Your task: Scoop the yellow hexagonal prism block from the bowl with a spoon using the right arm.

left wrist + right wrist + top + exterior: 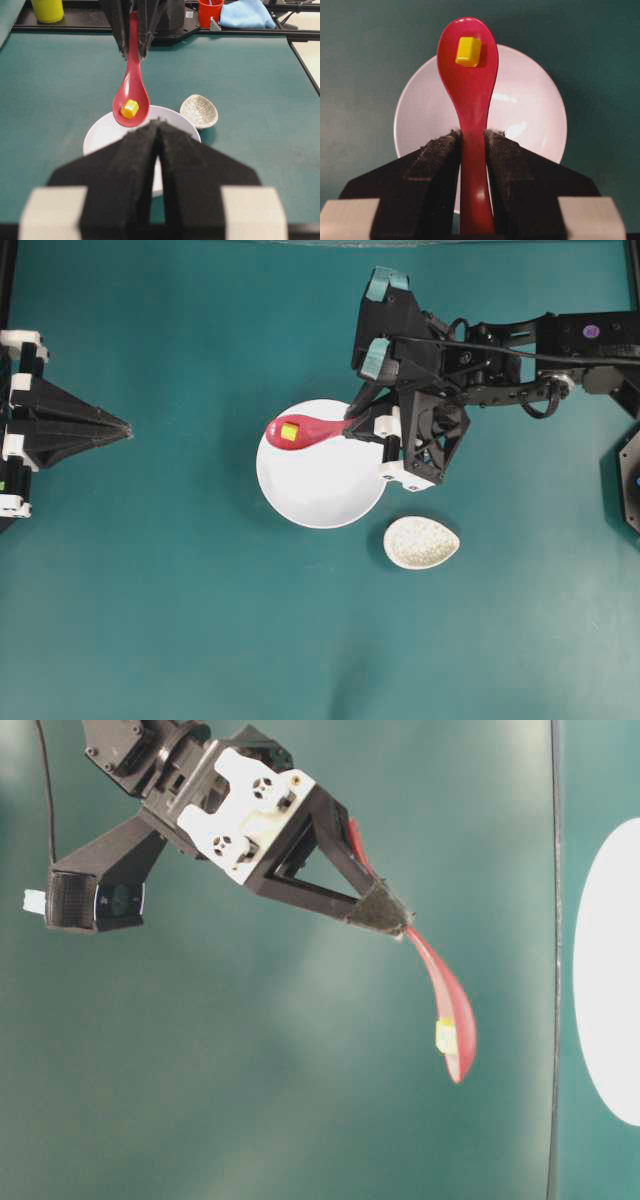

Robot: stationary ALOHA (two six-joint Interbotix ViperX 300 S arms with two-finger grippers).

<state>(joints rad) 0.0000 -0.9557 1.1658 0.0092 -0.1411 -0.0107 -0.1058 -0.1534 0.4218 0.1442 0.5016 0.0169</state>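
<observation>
My right gripper (350, 427) is shut on the handle of the pink-red spoon (305, 430), which reaches out over the white bowl (330, 495). The yellow hexagonal prism block (289, 432) lies in the spoon's scoop, lifted above the bowl. The right wrist view shows the block (469, 51) near the scoop's far end, the handle (476, 165) clamped between both pads, and the bowl (530, 115) below. From table level the spoon (448, 1005) hangs in the air with the block (445, 1036) on it. My left gripper (126, 429) rests shut at the left edge, holding nothing.
A speckled beige spoon rest (421, 542) lies just right of the bowl. At the far table edge in the left wrist view stand a yellow cup (47, 10), a red cup (210, 12) and a blue cloth (248, 14).
</observation>
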